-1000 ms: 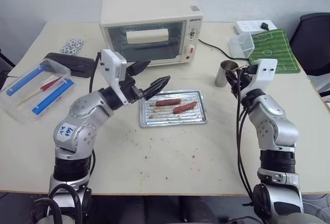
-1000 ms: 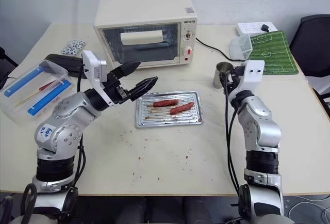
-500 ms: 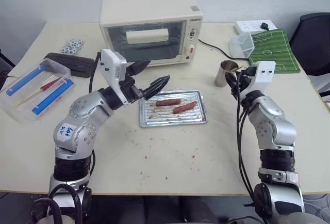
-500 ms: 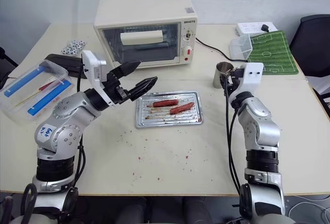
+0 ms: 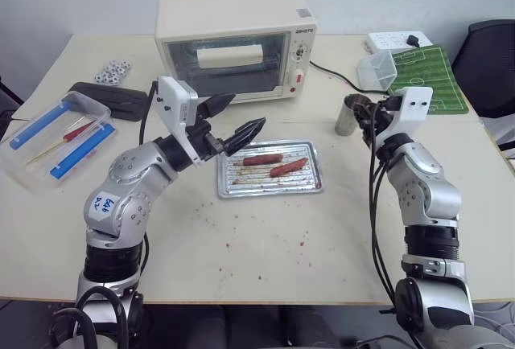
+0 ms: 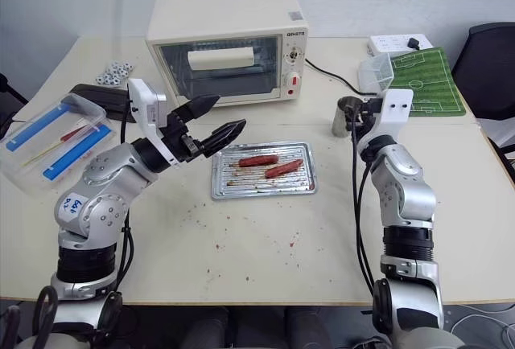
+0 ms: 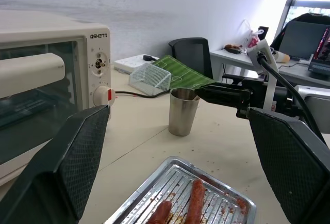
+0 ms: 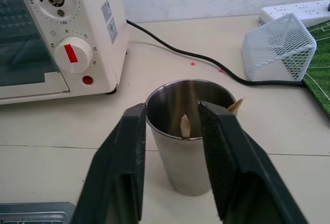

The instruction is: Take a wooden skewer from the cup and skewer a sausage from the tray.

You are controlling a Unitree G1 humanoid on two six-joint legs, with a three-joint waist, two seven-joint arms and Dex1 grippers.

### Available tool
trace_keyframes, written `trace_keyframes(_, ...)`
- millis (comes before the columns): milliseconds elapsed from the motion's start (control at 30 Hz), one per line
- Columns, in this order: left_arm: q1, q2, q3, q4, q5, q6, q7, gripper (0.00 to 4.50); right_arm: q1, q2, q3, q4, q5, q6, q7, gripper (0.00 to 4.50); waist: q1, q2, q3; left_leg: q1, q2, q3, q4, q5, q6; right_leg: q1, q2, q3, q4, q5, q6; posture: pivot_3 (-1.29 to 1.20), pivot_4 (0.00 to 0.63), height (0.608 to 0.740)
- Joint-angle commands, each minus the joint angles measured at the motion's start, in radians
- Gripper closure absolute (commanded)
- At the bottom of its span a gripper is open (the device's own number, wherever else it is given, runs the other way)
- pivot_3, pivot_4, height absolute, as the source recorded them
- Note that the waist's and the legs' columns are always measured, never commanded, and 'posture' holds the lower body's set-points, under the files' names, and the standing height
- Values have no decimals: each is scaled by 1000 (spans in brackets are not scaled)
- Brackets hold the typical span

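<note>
Right end effector (image 8: pixel 172 131) of mine is at the cup (image 8: pixel 188 131), with its two black fingers (image 8: pixel 126 167) on either side of the rim. One wooden skewer (image 8: pixel 184 126) tip pokes up in the gap between the fingers. I cannot tell if the fingers are pinching it or just near it. A second stick tip leans on the cup's rim.

The cup stands near the right edge of the surface (image 5: pixel 265 260), in front of a clear mesh tub (image 5: pixel 376 70) and a green mat (image 5: pixel 428 77). A black cable (image 8: pixel 206 59) runs behind the cup from the toaster oven (image 5: pixel 235 43), which sits at the far edge.

My left end effector (image 5: pixel 233 124) is wide open and holds nothing. It hangs in the air above the left end of the tray (image 5: pixel 269 190).

The tray lies in the middle of the surface, in front of the oven. Two sausages rest on it side by side. The sausage (image 5: pixel 289 167) I want is the lighter one, on the right. Its darker twin (image 5: pixel 262 159) is just beside it.

A clear box with blue strips (image 5: pixel 52 140) sits by the left edge, with a dark flat thing (image 5: pixel 109 100) behind it.
</note>
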Motion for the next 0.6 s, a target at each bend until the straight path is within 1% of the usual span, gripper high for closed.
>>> trace_keyframes(33,-17,-4,8,-27,-2,-21,-1,0,-11,-8,-9,-27,1,-26,9,4155,0,0,0,0,0,0,0,0,0,0,0,0,0,0,0,0,150,740)
trace_keyframes(67,-18,-5,8,-27,-2,-21,0,0,-13,-8,-9,-25,0,-27,9,4487,0,0,0,0,0,0,0,0,0,0,0,0,0,0,0,0,150,740)
trace_keyframes(433,-13,-5,8,-26,2,-24,0,0,-44,-21,-9,13,-11,-42,16,4487,0,0,0,0,0,0,0,0,0,0,0,0,0,0,0,0,150,740)
trace_keyframes(600,-11,-6,7,-26,4,-26,0,0,-52,-21,-10,-18,-2,-15,17,4487,0,0,0,0,0,0,0,0,0,0,0,0,0,0,0,0,150,740)
